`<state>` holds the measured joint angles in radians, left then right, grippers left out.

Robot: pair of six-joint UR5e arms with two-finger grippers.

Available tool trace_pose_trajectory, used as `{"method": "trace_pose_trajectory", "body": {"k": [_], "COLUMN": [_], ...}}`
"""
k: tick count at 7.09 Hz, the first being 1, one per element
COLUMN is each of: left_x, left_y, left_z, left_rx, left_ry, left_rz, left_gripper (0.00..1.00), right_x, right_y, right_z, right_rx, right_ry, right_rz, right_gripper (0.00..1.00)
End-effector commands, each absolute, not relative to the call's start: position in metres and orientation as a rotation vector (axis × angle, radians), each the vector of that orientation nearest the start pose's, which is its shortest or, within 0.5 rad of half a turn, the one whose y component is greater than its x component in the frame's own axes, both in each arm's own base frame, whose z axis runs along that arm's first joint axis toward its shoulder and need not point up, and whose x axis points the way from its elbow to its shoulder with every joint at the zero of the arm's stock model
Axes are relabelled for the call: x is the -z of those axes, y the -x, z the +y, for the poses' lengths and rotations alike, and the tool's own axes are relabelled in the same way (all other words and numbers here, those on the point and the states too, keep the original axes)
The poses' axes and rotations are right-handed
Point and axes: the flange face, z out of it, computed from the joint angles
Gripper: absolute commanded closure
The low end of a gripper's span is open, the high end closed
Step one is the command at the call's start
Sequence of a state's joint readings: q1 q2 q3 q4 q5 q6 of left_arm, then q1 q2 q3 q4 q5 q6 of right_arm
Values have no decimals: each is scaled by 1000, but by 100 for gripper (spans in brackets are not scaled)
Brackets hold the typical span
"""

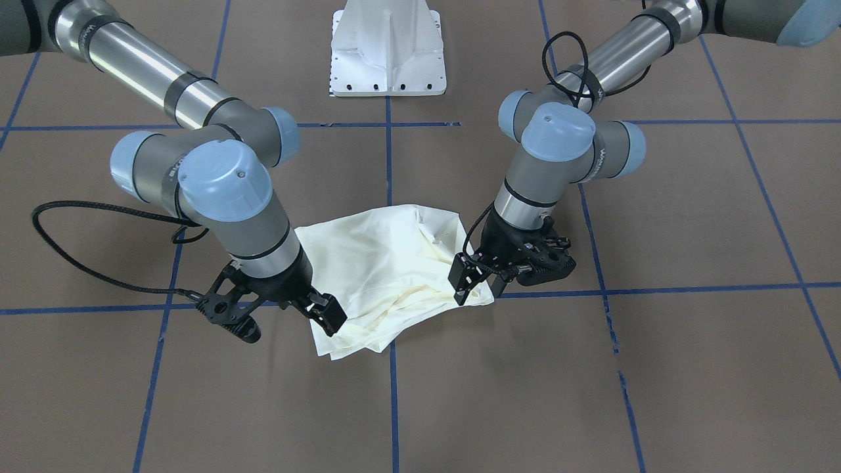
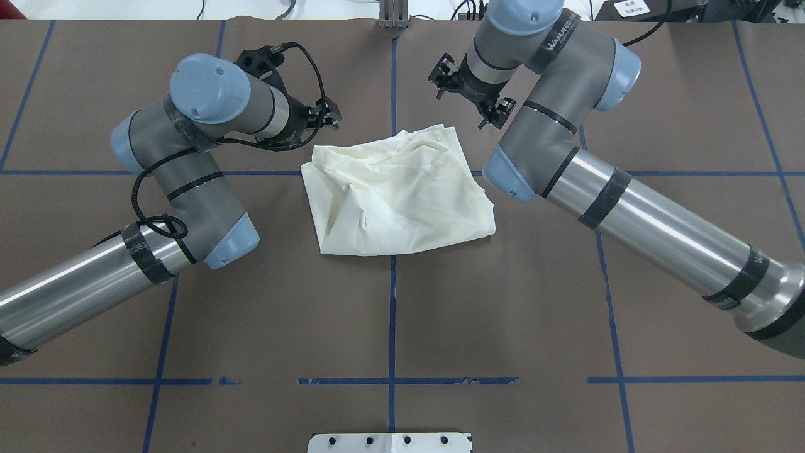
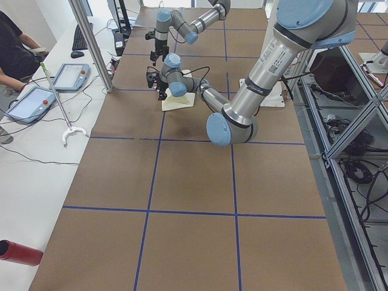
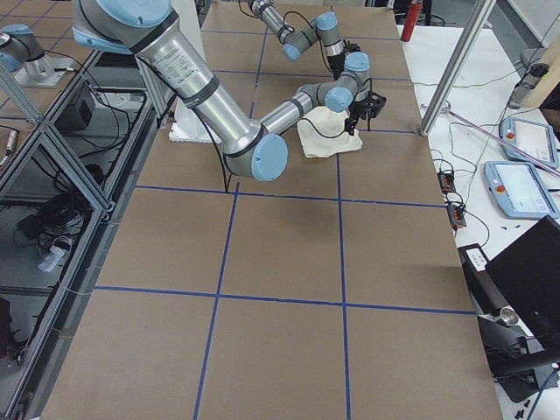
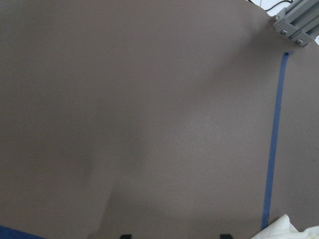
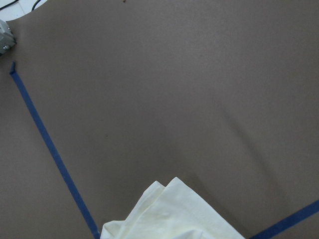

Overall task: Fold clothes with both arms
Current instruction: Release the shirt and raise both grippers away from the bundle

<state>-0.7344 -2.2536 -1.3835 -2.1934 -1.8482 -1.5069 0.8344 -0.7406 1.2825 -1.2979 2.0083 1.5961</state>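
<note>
The clothes are one cream shirt, folded into a rumpled square with its plain side up, lying mid-table. My left gripper hangs open at the shirt's far corner on my left side. In the left wrist view its fingertips stand wide apart over bare table, and the shirt corner lies outside them. My right gripper is open at the shirt's other far corner, one finger overlapping the cloth edge. That corner shows in the right wrist view. Neither gripper holds anything.
The brown table is marked with blue tape lines. The white pedestal base stands on the robot's side. A side bench holds tablets, a person is beside it, and a red bottle lies there. Metal framing runs behind the robot.
</note>
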Motion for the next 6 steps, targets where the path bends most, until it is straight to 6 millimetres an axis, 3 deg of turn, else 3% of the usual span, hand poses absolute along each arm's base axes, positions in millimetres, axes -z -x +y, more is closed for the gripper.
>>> {"method": "trace_pose_trajectory", "body": {"k": [1, 2, 3, 4, 6], "left_x": [-278, -276, -266, -267, -299], "left_y": [-461, -460, -477, -484, -494], "left_z": [-557, -548, -524, -509, -508], "left_rx": [327, 318, 286, 280, 264], "left_ry": [-125, -116, -94, -83, -97], "left_rz": [1235, 1247, 1279, 1352, 1445], "left_gripper": [0, 0, 0, 0, 0], "right_x": [-250, -254, -262, -266, -272], "right_y": [411, 381, 353, 339, 314], "right_z": [-652, -650, -648, -651, -661], "right_rx": [-530, -482, -430, -400, -396], "right_ry": [38, 17, -6, -15, -19], "right_rz": [-839, -795, -772, -748, -751], "right_gripper": [0, 0, 0, 0, 0]}}
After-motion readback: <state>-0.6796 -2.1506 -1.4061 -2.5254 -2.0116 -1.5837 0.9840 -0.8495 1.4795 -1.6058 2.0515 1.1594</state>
